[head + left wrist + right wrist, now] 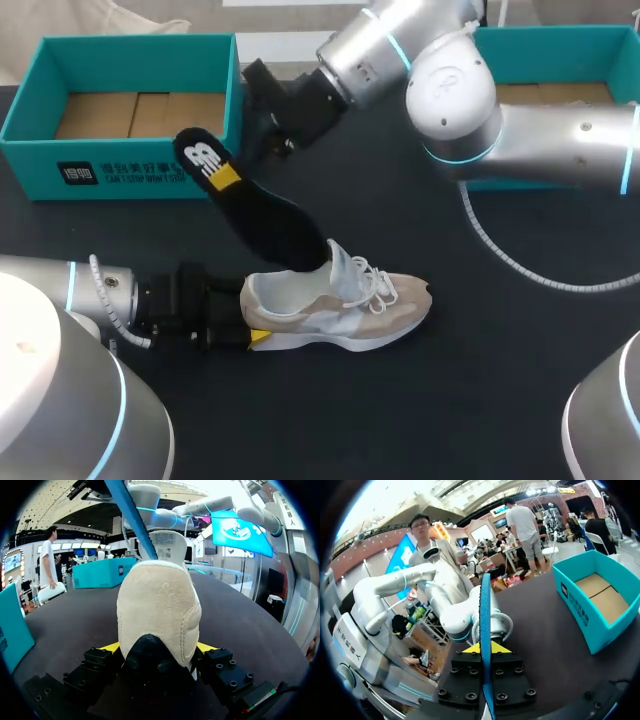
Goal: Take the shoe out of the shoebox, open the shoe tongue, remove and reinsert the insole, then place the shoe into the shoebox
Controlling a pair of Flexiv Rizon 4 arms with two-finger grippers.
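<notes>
- Stage: the shoe (340, 310) is out of its box and stands on its sole on the table (480, 400), so the first step is done.
- Tongue (343, 262): it stands up from the laces, so the opening step looks done as well.
- Insole (265, 215): it slants up out of the shoe's mouth, its toe end at or just inside the opening and its heel end raised toward the left box (120, 170).
- Judgement: the work is at the insole step. The insole is coming out.
- Left to do: pull the insole fully out, then put the shoe into a box.
- Left gripper (157, 648): clamped on the shoe's heel, one yellow tip on each side, holding the shoe down on the table.
- Right gripper (484, 649): closed on the insole near its heel end, which runs edge-on between the two yellow tips.
- Count of the task's things: one shoe, one insole.
- Count of boxes: two, the left box and the right box (545, 40), both open, showing only brown card inside, each well apart from the shoe.
- Count of arms: two, each with its gripper occupied.
</notes>
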